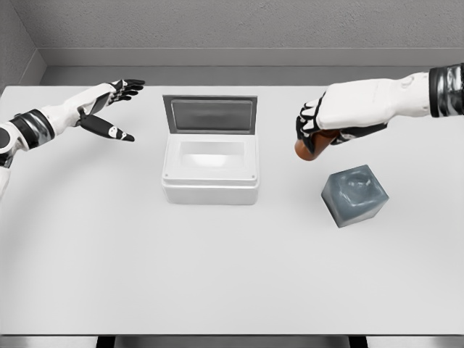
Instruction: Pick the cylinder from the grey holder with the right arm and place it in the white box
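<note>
My right hand (313, 130) is shut on a brown-orange cylinder (309, 148), whose lower end pokes out below the fingers. The hand hangs in the air between the white box (210, 174) and the grey holder (354, 195), above and to the left of the holder. The holder is a grey cube with an empty hollow on top. The white box stands open at the table's middle, its grey lid (209, 114) raised at the back and its inside bare. My left hand (116, 109) is held open over the far left of the table.
A white table (217, 275) carries everything, with a grey wall behind it. The box and holder are about a hand's width apart.
</note>
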Controlling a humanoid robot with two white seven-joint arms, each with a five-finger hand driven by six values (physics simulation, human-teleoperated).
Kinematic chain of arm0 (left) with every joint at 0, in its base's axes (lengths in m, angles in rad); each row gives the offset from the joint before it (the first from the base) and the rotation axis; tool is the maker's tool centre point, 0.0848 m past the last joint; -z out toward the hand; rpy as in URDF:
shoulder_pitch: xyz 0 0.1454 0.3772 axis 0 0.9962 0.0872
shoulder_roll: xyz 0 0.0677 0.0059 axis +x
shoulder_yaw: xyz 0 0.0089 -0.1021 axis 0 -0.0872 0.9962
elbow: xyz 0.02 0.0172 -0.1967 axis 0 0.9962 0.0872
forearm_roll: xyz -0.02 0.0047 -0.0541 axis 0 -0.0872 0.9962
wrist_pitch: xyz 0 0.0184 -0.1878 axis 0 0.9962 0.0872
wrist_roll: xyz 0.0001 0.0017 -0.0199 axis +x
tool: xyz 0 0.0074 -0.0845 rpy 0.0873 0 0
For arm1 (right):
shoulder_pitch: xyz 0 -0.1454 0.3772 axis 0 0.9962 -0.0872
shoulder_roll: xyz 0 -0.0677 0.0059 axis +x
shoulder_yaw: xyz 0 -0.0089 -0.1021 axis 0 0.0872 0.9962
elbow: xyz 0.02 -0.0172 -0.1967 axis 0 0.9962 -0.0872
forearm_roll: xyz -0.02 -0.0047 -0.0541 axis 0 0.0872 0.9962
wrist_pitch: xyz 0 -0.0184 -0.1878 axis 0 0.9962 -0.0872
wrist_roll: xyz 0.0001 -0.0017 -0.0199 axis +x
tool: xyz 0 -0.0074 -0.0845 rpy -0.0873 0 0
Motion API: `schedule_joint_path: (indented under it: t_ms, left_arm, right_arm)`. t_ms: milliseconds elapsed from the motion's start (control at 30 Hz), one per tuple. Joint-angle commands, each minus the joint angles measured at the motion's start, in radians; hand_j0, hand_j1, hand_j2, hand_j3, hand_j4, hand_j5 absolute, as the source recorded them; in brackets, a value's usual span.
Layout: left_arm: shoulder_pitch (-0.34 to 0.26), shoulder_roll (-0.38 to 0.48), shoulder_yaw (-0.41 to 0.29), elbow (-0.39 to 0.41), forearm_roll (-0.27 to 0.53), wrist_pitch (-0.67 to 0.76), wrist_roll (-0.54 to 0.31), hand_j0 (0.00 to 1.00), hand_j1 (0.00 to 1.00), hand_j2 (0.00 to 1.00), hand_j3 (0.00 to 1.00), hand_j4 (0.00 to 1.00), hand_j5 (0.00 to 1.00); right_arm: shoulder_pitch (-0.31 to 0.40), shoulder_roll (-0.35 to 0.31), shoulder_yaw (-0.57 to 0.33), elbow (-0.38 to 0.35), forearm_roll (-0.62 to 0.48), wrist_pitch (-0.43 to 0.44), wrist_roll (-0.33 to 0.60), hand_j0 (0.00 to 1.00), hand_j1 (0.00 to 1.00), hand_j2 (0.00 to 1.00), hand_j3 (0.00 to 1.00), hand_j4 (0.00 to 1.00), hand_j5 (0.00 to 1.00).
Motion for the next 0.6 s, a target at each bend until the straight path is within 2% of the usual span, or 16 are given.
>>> schedule_joint_path:
  t_ms: [0,67,167,467,500,567]
  left_arm:
    - [0.000,0.006,-0.007,-0.030,0.007,0.001,0.000,1.00,1.00,1.00,1.00,1.00,1.00]
    - [0.002,0.013,-0.007,-0.036,0.009,0.002,0.000,1.00,1.00,1.00,1.00,1.00,1.00]
    - [0.002,0.020,-0.022,-0.036,0.009,0.002,0.000,1.00,1.00,1.00,1.00,1.00,1.00]
    - [-0.002,0.046,-0.022,-0.071,0.019,0.005,0.000,1.00,1.00,1.00,1.00,1.00,1.00]
    - [-0.011,0.045,-0.022,-0.071,0.019,0.005,0.000,1.00,1.00,1.00,1.00,1.00,1.00]
    - [-0.020,0.042,-0.022,-0.071,0.018,0.014,0.000,1.00,1.00,1.00,1.00,1.00,1.00]
  right_arm:
    - [0.000,0.036,-0.001,0.009,-0.005,0.003,0.008,0.35,0.35,0.35,0.35,0.35,0.35]
    - [-0.002,0.052,-0.001,0.010,-0.002,0.003,0.009,0.35,0.35,0.35,0.35,0.35,0.35]
    - [-0.002,0.119,0.002,0.059,0.001,0.003,0.011,0.35,0.35,0.35,0.35,0.35,0.35]
    - [0.003,0.185,0.006,0.052,0.003,0.003,0.017,0.34,0.34,0.34,0.34,0.34,0.34]
    - [0.005,0.210,0.011,0.052,0.005,0.003,0.018,0.34,0.34,0.34,0.34,0.34,0.34]
    - [0.003,0.219,0.011,0.058,0.005,0.003,0.018,0.34,0.34,0.34,0.34,0.34,0.34]
